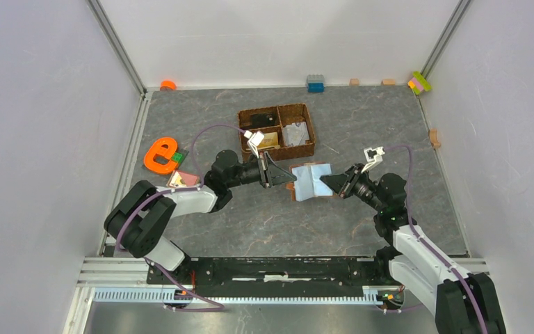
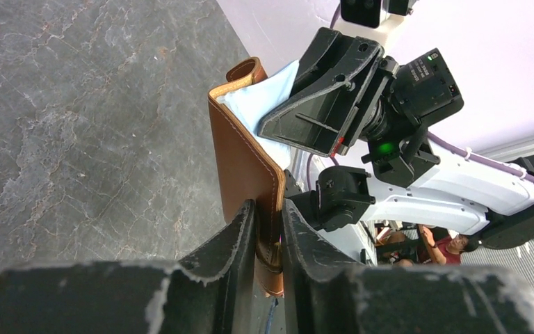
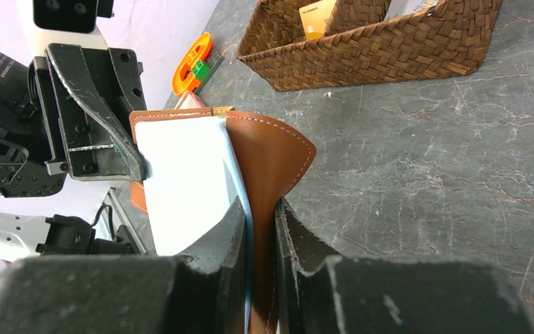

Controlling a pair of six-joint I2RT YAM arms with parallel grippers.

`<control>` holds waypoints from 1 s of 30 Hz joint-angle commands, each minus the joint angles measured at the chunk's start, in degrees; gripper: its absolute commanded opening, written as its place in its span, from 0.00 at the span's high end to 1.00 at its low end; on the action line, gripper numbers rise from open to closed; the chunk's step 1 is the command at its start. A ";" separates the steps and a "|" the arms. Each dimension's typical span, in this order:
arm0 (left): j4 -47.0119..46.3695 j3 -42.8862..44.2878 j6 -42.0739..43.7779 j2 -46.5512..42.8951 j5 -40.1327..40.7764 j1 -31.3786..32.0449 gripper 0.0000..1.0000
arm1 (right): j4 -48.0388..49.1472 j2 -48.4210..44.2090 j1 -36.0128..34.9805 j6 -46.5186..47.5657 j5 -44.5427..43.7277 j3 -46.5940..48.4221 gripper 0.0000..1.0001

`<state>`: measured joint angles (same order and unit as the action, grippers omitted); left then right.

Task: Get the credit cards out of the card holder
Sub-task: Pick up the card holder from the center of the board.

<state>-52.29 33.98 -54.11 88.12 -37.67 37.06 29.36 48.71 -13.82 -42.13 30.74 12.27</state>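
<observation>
Both arms reach inward, facing each other, left gripper point(image 1: 286, 182) and right gripper point(image 1: 329, 185) each pinching opposite edges of the card holder point(image 1: 311, 181).

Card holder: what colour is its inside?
The card holder is pale blue inside; the top external view shows it best.

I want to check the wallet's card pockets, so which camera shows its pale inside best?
Top external: the card holder is spread open, nearly all its pale lining facing up. Right wrist shows one lining panel at a slant; left wrist mostly the brown outside.
</observation>
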 commanded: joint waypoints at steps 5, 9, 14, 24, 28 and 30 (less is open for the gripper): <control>7.00 2.90 4.64 -0.94 2.51 -0.06 0.86 | -0.49 -0.40 0.20 3.92 -1.83 1.23 0.98; 7.77 3.47 4.62 -0.38 3.43 -0.06 0.98 | -3.63 -0.82 0.21 6.87 -4.92 1.28 0.94; 9.29 3.17 5.83 -1.38 4.28 0.21 0.98 | -4.02 -1.58 0.25 8.36 -6.12 0.91 0.84; 15.86 7.17 5.49 2.41 3.48 0.38 0.98 | -7.83 -5.57 0.22 12.77 -9.82 1.01 0.12; 18.94 8.13 6.35 2.55 4.26 0.38 0.98 | -6.94 -7.67 -0.44 14.68 -8.53 1.11 0.04; 20.43 8.73 7.05 2.83 4.66 0.47 0.98 | -7.27 -9.23 -1.51 16.26 -9.57 1.31 0.03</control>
<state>-33.71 39.42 -50.26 90.48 -33.36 37.26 20.84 42.39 -13.96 -29.80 22.76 12.27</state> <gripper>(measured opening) 0.050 0.956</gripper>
